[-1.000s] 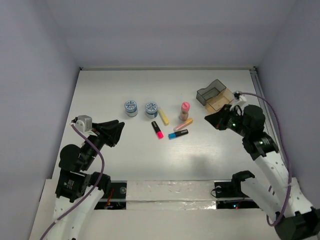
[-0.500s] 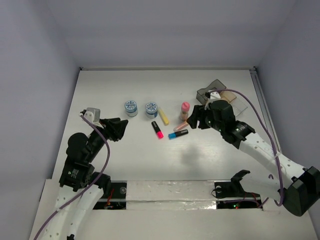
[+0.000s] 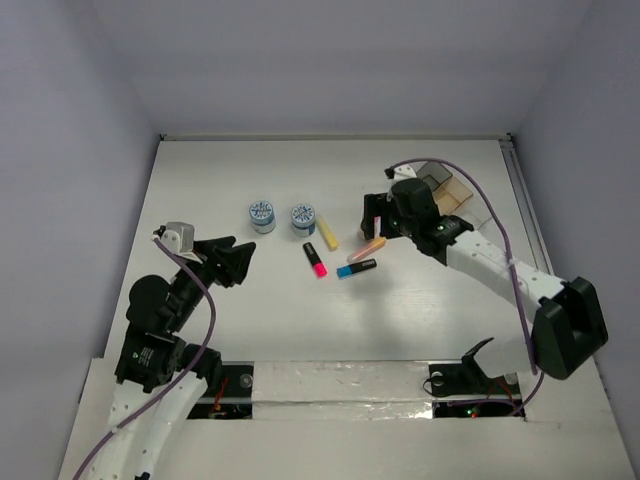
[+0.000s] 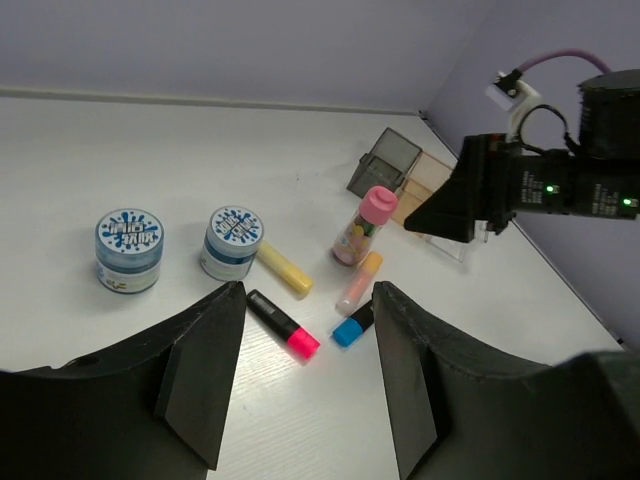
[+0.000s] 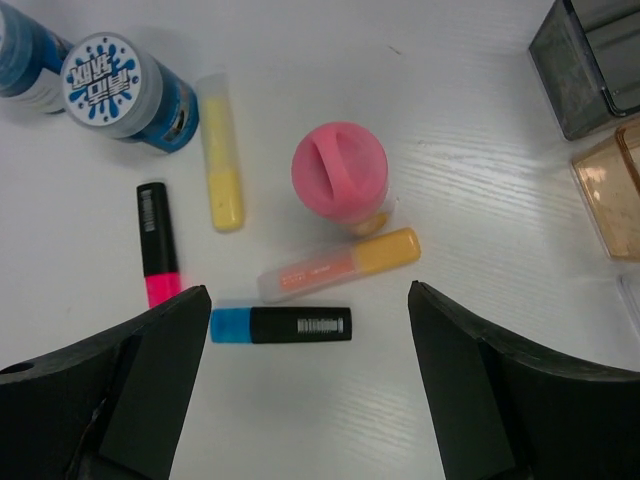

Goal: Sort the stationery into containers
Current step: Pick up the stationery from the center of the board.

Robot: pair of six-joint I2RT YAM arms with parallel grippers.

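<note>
The right gripper (image 5: 308, 292) hangs spread apart above the upright pink-capped glue stick (image 5: 340, 172); the orange highlighter (image 5: 340, 264) lies just beside the stick on the table (image 5: 300, 420); the left gripper (image 4: 308, 290) is spread apart too.

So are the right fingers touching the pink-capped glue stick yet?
Apart. The right wrist view shows the orange and blue-black highlighters between both fingers and the glue stick.

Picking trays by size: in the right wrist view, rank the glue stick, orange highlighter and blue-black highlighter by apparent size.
Largest: glue stick, though upright with its cap nearest the camera, so inflated.
Then orange highlighter.
Smallest: blue-black highlighter, only slightly shorter.
</note>
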